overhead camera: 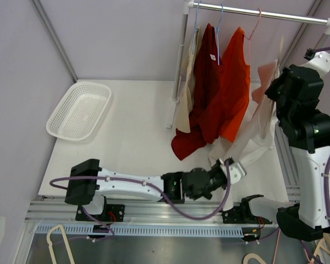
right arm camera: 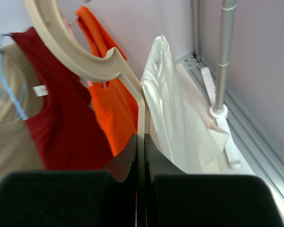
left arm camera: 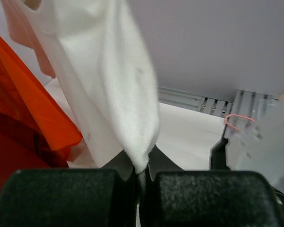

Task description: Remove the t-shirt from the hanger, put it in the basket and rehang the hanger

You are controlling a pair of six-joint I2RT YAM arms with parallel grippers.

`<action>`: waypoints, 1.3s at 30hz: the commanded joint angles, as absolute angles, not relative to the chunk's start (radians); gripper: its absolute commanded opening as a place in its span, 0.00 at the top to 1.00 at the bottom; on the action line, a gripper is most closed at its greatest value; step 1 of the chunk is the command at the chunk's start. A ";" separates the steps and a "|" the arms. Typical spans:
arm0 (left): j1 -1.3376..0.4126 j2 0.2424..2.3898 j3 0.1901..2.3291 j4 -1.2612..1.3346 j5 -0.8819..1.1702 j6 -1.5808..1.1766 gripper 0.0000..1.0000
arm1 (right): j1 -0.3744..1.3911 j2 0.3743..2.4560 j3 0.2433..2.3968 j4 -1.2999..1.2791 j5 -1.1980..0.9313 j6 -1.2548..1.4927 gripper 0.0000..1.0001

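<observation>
The white t-shirt drapes down from a cream hanger at the right end of the rack. My left gripper is low, near the table's front edge, shut on the t-shirt's bottom hem. The cloth rises from the jaws up to the right. My right gripper is raised beside the rack, shut on the thin lower arm of the hanger. In the right wrist view the t-shirt hangs just right of that arm, its top bunched at the hanger's shoulder.
On the rack rail hang a beige shirt, a dark red shirt and an orange shirt. The rack's pole stands mid-table. A white basket lies at the back left. Spare hangers lie below the table's front rail.
</observation>
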State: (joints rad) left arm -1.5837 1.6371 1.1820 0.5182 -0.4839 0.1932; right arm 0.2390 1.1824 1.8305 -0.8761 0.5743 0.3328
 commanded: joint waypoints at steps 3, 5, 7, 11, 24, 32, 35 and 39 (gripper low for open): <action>-1.384 1.716 1.477 0.349 -0.269 0.063 0.99 | 0.244 1.166 2.015 -0.992 0.446 0.405 1.00; -1.327 1.785 1.598 0.293 -0.253 0.052 0.99 | 0.244 1.180 2.081 -1.051 0.414 0.402 1.00; -1.292 1.856 1.691 0.218 -0.264 0.046 0.99 | 0.244 1.187 2.127 -1.090 0.396 0.400 1.00; -1.230 1.987 1.943 -0.039 -0.272 -0.049 0.99 | 0.244 1.186 2.155 -1.150 0.335 0.400 1.00; -1.046 2.169 2.347 -0.527 -0.143 -0.366 0.99 | 0.244 1.112 2.183 -1.354 0.178 0.399 1.00; -1.026 2.082 2.137 -0.434 -0.164 -0.356 0.99 | 0.252 1.062 2.292 -1.503 0.213 0.396 1.00; -1.029 2.065 2.115 -0.423 -0.121 -0.361 0.99 | 0.252 1.040 2.206 -1.436 0.287 0.379 1.00; -1.087 1.984 2.022 -0.399 -0.109 -0.308 0.99 | 0.252 1.049 2.068 -1.255 0.351 0.359 1.00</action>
State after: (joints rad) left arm -1.0393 2.1181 2.0659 -0.4557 -0.1436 -0.3309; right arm 0.2466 0.9897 2.1487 -1.3434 0.2989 0.3923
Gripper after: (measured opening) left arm 0.032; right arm 0.042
